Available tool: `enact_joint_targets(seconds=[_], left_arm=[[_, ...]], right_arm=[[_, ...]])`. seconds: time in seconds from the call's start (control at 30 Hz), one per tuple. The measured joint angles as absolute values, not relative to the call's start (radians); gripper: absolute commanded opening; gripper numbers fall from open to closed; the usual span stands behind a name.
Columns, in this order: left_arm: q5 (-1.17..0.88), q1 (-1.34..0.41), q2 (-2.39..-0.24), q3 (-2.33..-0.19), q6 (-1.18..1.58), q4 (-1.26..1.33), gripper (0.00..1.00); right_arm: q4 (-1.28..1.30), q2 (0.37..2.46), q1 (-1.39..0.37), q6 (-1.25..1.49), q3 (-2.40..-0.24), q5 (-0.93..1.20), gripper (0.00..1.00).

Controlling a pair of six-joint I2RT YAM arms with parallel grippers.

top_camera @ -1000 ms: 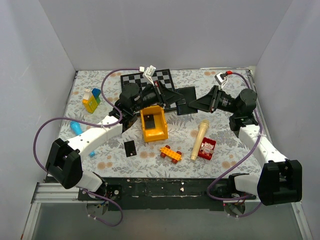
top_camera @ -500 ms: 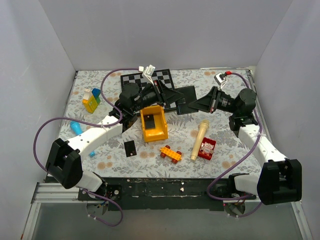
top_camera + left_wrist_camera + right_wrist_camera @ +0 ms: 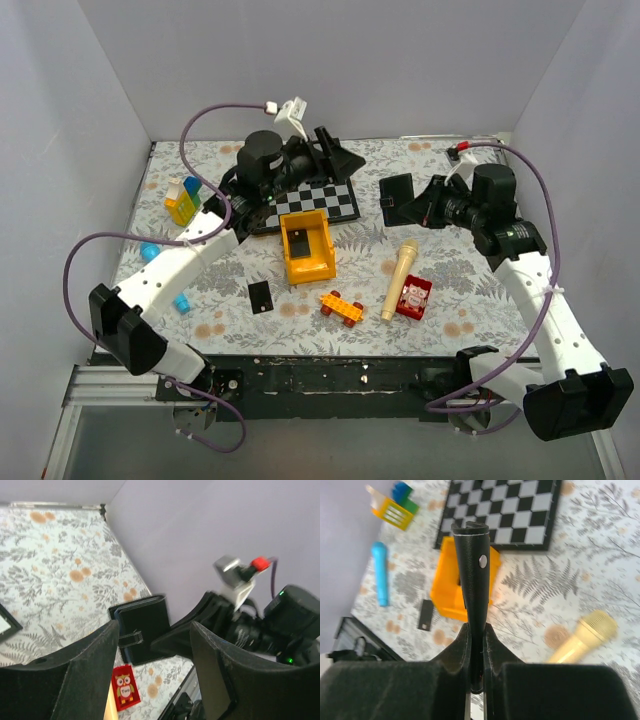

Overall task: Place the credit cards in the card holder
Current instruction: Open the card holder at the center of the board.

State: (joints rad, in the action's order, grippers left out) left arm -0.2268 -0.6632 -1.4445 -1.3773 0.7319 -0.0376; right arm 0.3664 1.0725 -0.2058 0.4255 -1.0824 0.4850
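One credit card [image 3: 260, 296] lies flat on the near-left table [image 3: 450, 290], not yet collected. The left gripper [image 3: 338, 152] hangs wide and empty by the checkerboard [image 3: 310, 197], likely free to fetch cards. The orange bin [image 3: 325, 262] holds a second black card [image 3: 300, 240]. Right of it, the right gripper [image 3: 415, 205] clamps the card holder [image 3: 398, 198] edge-on and aloft, presumably presenting it for loading

The left gripper [image 3: 340, 155] has let go of the card holder [image 3: 397, 197], spread its jaws and risen back over the far side of the chessboard [image 3: 310, 200]. The right gripper [image 3: 418, 207] has clamped shut on the card holder and carried it off the spot beside the chessboard's right edge; it now hangs edge-on, further right of that board
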Motion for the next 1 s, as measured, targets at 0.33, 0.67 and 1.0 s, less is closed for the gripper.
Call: enact_joint_targets(seconds=[0.33,0.67,1.0], left_arm=[[-0.172,-0.729,-1.664,-1.809,0.698,-0.404,0.57],[-0.28,-0.731,-1.807,-1.901,0.781,-0.605,0.58],[-0.404,-0.736,-1.806,-1.94,0.87,-0.591,0.66]], right_arm=[[0.541,0.998,-0.448,0.238,-1.076,0.003,0.01],[0.49,0.875,-0.524,0.126,-1.017,-0.178,0.01],[0.442,0.875,-0.644,0.042,-0.995,-0.24,0.01]])
